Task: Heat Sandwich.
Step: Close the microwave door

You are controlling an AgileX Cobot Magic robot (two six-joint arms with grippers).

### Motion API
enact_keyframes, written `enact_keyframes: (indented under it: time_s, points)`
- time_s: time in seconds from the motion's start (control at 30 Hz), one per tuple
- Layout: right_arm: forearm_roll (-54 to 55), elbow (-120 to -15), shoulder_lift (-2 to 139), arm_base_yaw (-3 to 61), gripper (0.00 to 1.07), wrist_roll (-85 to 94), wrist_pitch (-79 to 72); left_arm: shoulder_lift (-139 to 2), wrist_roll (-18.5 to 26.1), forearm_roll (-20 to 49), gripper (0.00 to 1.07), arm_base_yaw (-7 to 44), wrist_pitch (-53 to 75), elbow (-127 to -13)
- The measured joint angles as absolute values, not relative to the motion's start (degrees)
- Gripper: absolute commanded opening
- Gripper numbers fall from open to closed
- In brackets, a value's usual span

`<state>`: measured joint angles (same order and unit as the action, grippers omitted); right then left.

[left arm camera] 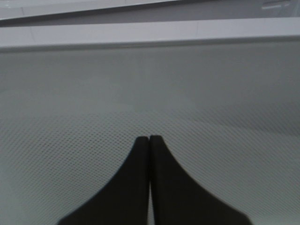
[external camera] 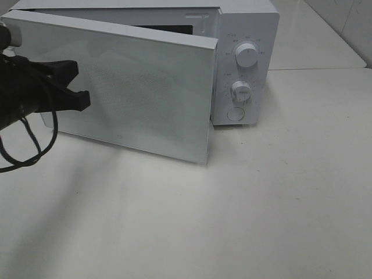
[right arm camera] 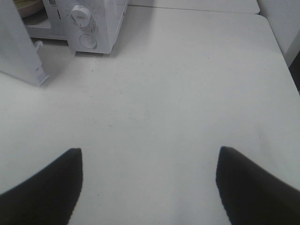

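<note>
Left tool [left arm camera: 149, 138] pressed together at the microwave door [external camera: 133, 87], right tool [right arm camera: 150, 150] spread above my table [right arm camera: 178, 84]; I can't identify the sandwich, only a tan sliver [right arm camera: 26, 5] inside the microwave [right arm camera: 101, 28], well apart from the right tool.

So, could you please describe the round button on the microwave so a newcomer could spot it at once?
Find the white microwave at the back of the table, its door swung partly open. On the panel right of the door, the upper knob and lower knob are stacked. The button is the flat disc beneath both, with no raised grip.
</note>
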<state>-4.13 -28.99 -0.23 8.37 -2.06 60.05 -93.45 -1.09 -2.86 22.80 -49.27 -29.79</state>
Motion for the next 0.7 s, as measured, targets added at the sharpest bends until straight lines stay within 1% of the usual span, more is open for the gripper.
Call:
enact_keyframes:
  time_s: [0.07,0.1,0.27,0.5,0.7]
  points:
    - [-4.13,-28.99,-0.23,8.37,0.75,-2.06,60.05,-94.88,0.40,-1.15,0.00,25.50,-48.82,-31.74]
    - [-4.13,-28.99,-0.23,8.37,0.75,-2.06,60.05,-94.88,0.40,-1.15,0.00,25.50,-48.82,-31.74]
    - [-4.13,-28.99,-0.23,8.37,0.75,-2.06,60.05,-98.61,1.20,2.58,0.00,29.45,-47.84,-35.87]
    - [-4.13,-28.99,-0.23,8.37,0.75,-2.06,60.05,-102.33,1.38,3.61,0.00,32.20,-46.24,-40.74]
    - [-4.13,-28.99,-0.23,8.37,0.75,-2.06,60.05,-106.11,1.38,4.01,0.00,34.38,-43.54,-47.61]
